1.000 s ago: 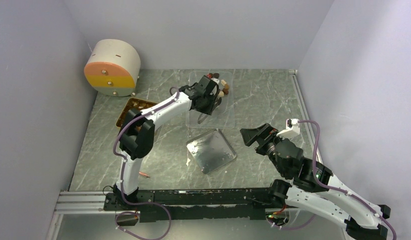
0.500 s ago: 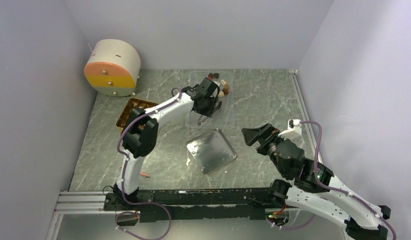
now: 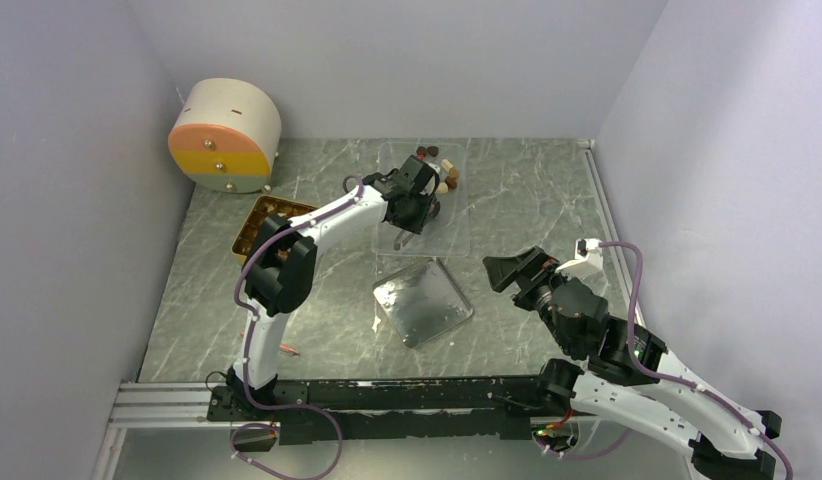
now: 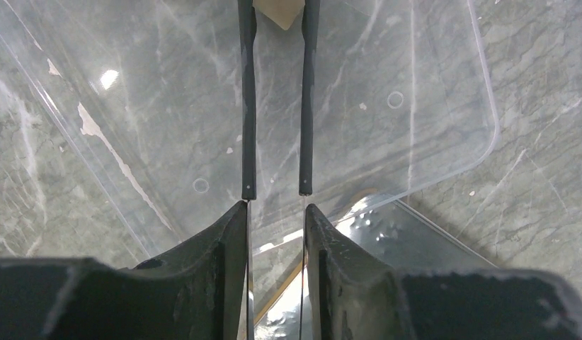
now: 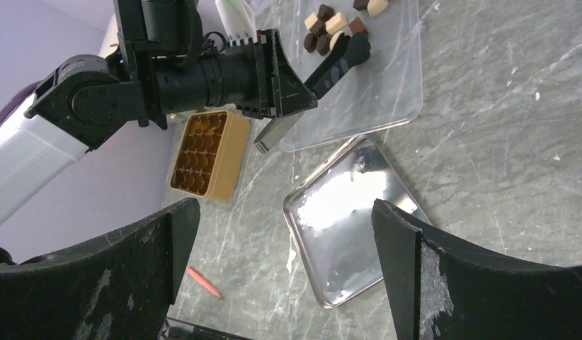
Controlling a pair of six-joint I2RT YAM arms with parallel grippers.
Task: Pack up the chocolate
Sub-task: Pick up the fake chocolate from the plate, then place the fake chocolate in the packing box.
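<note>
Several dark, mid-brown and cream chocolate pieces lie clustered at the far end of a clear plastic tray. My left gripper is shut on a pair of thin black tongs, whose arms reach out over the clear tray to the cluster. A cream chocolate piece sits between the tong tips; whether it is pinched is unclear. My right gripper hovers open and empty at the right, looking across the table.
A shiny metal tray lies just in front of the clear tray. The golden-tan compartment box sits at the left beside my left arm. A red-orange pen lies near the front rail. A round cream-and-orange drawer unit stands far left.
My left gripper with the tongs has lowered slightly over the clear tray. My right arm has shifted a touch to the right.
</note>
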